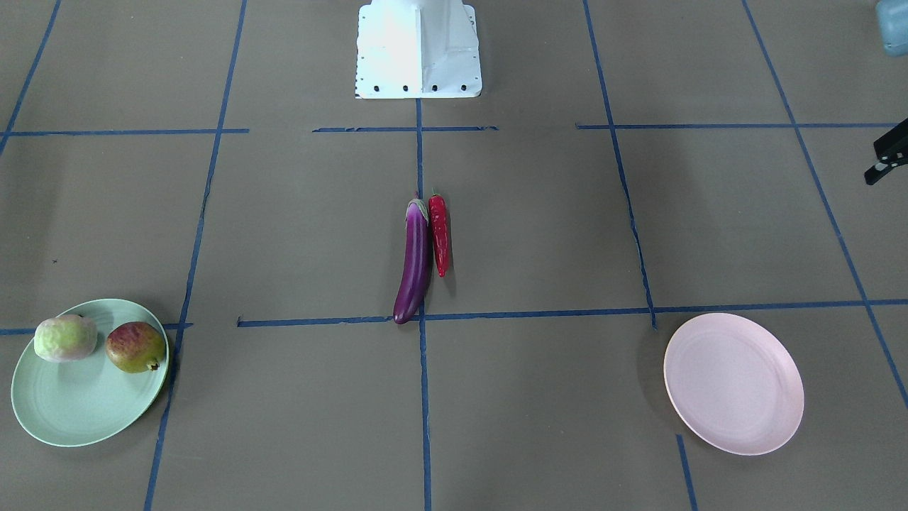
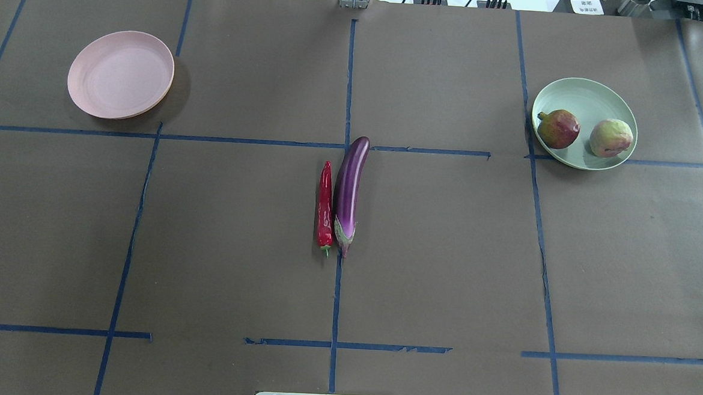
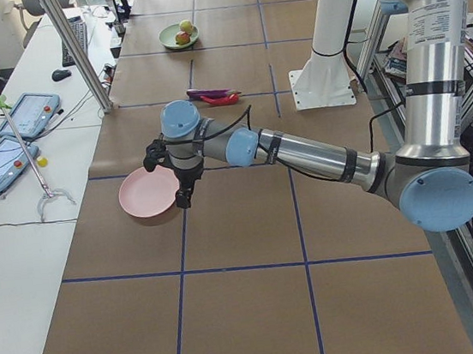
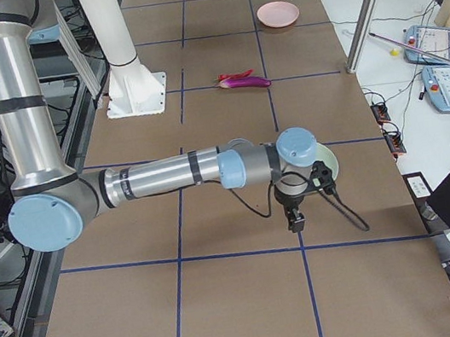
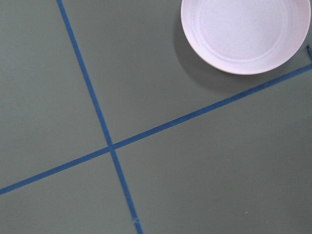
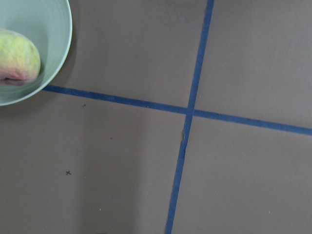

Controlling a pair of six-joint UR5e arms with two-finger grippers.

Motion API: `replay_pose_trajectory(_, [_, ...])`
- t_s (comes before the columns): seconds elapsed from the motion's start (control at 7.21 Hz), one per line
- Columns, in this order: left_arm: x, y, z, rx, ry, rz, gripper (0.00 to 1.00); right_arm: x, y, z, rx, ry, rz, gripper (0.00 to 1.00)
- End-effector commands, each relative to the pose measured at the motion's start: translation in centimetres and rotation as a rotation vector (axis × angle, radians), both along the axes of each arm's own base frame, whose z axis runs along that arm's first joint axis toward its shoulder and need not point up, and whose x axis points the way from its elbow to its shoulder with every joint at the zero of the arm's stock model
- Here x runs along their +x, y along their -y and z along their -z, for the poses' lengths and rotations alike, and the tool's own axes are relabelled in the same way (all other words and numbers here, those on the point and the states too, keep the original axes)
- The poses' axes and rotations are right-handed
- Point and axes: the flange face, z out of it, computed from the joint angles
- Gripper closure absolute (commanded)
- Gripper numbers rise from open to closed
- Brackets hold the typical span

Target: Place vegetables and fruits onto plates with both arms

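The purple eggplant [image 2: 349,188] and the red chili [image 2: 325,205] lie side by side, touching, at the table's middle. The pale green-white fruit [image 2: 611,137] and the red-and-yellow-green fruit [image 2: 558,129] sit on the mint plate [image 2: 579,95]. The pink plate [image 2: 120,82] holds nothing. My left gripper [image 3: 182,194] hangs on my side of the pink plate [image 3: 140,197]; only a black sliver of it shows in the front view [image 1: 890,160]. My right gripper [image 4: 295,219] hangs beside the mint plate [image 4: 328,161]. I cannot tell whether either is open or shut.
The white base block [image 1: 418,50] stands at the robot's side of the table. Blue tape lines grid the brown surface. An operators' side table with tablets [image 3: 8,140] and a metal post [image 3: 74,50] runs along the far edge.
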Motion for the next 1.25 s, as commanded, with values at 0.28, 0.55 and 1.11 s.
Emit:
replay_pose_trajectory(0.28, [27.5, -3.2, 16.2, -0.222, -0.114, -0.115, 0.0, 0.3, -1.9, -0.6, -0.02, 0.004, -0.019, 0.0])
replay_pose_trajectory(0.55, [39.9, -7.7, 23.7, -0.33, -0.068, 0.091, 0.0, 0.3, -1.7, -0.4, -0.027, 0.005, -0.033, 0.0])
replay_pose_trajectory(1.11, [55.8, -7.9, 31.8, -0.348, 0.003, 0.196, 0.0, 0.3, -1.8, -0.4, -0.027, 0.005, -0.033, 0.0])
